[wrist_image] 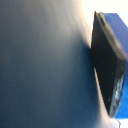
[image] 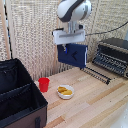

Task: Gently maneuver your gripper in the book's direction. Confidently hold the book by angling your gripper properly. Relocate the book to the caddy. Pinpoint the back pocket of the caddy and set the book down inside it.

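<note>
My gripper point(image: 67, 47) hangs high above the wooden table, shut on the book point(image: 73, 55). The dark navy book hangs from the fingers upright and slightly tilted, well clear of the tabletop. In the wrist view the book's dark cover point(wrist_image: 40, 65) fills most of the picture, and one blue-tipped finger point(wrist_image: 107, 60) presses against it. The black caddy point(image: 31, 95) stands open at the exterior view's lower left, below and to the left of the book. A partition divides it, and its back pocket point(image: 14, 79) is dark inside.
A red cup point(image: 44, 84) stands just beside the caddy. A small white bowl point(image: 65, 91) with yellow pieces sits next to it. A black toaster oven point(image: 112, 56) with its door down stands at the exterior view's right. A wicker screen lies behind.
</note>
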Available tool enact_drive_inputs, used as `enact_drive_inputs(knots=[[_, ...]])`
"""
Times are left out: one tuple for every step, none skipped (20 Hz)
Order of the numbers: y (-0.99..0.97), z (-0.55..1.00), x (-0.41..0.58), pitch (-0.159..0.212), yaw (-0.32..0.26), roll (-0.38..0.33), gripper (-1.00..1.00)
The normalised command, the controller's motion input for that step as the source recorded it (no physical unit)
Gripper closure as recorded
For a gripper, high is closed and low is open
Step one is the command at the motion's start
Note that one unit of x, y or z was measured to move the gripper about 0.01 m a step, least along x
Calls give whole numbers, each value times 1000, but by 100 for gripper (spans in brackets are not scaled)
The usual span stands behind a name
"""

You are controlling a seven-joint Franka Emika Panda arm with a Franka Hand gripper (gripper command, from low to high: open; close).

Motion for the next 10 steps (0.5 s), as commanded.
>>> enact_drive_inputs(knots=[[580,1000,0,29,10,0,100],[623,1000,0,12,0,0,100],[626,1000,0,4,-2,0,100],[611,886,20,0,-103,-28,100],[514,811,0,-7,-162,-18,100],[449,751,0,-31,-201,-14,100],[400,680,-29,-44,-226,0,100],[389,640,-17,-47,-242,0,100],[380,591,0,-49,-257,0,100],[380,514,0,-42,-264,0,100]])
